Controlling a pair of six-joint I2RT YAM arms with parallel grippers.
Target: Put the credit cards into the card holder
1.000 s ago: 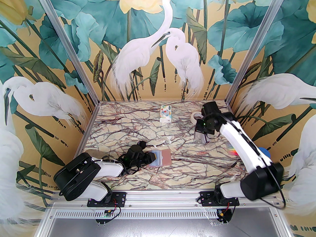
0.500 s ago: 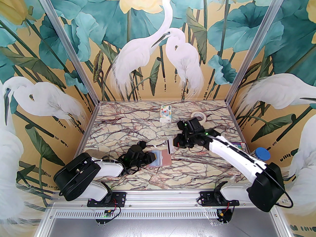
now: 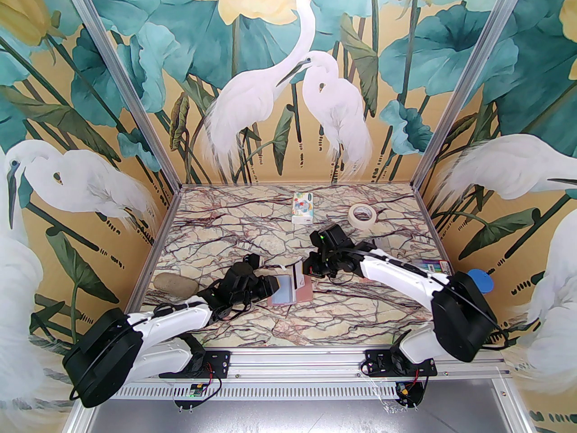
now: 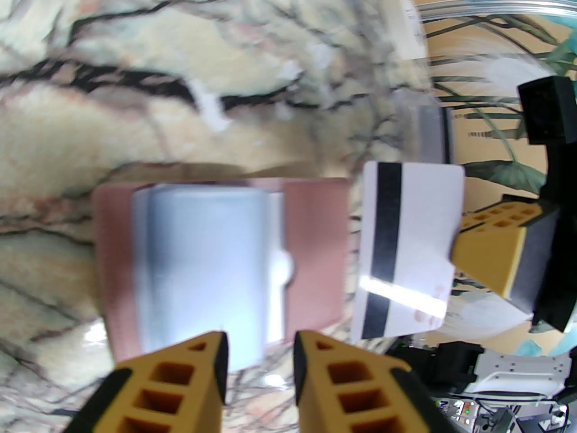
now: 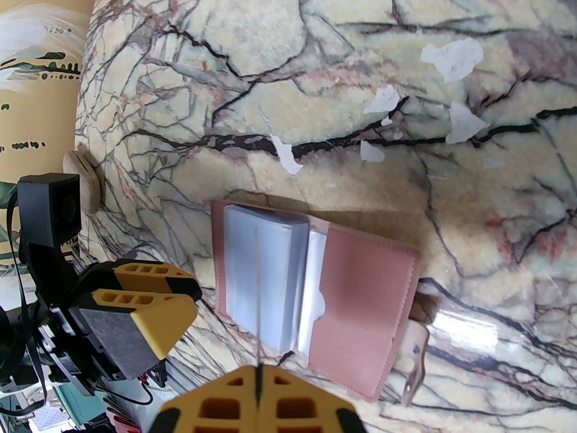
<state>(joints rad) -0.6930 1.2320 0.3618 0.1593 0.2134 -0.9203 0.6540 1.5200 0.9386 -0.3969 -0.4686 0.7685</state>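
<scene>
The card holder (image 3: 295,292) lies open on the marble table, dusty pink outside with pale blue sleeves (image 5: 257,278) inside. My right gripper (image 3: 303,270) hovers just above it, shut on a white credit card (image 4: 419,241) with a dark stripe. That card stands on edge over the sleeves and shows as a thin line (image 5: 258,287) in the right wrist view, running out from my right gripper (image 5: 259,390). At the holder's left edge, my left gripper (image 3: 272,286) is low with its fingers (image 4: 216,368) slightly apart and nothing between them. It (image 5: 135,300) sits just off the holder.
A patterned tissue pack (image 3: 302,206) and a tape roll (image 3: 362,214) lie at the back. A flat stone (image 3: 176,285) sits at the left, and a striped pack (image 3: 433,266) and a blue-lidded jar (image 3: 480,280) at the right. Paper scraps (image 5: 453,59) dot the marble.
My right arm swung from the back right to the card holder, carrying the card. My left arm shifted its shoulder, uncovering the stone, while its gripper stayed at the holder's left edge.
</scene>
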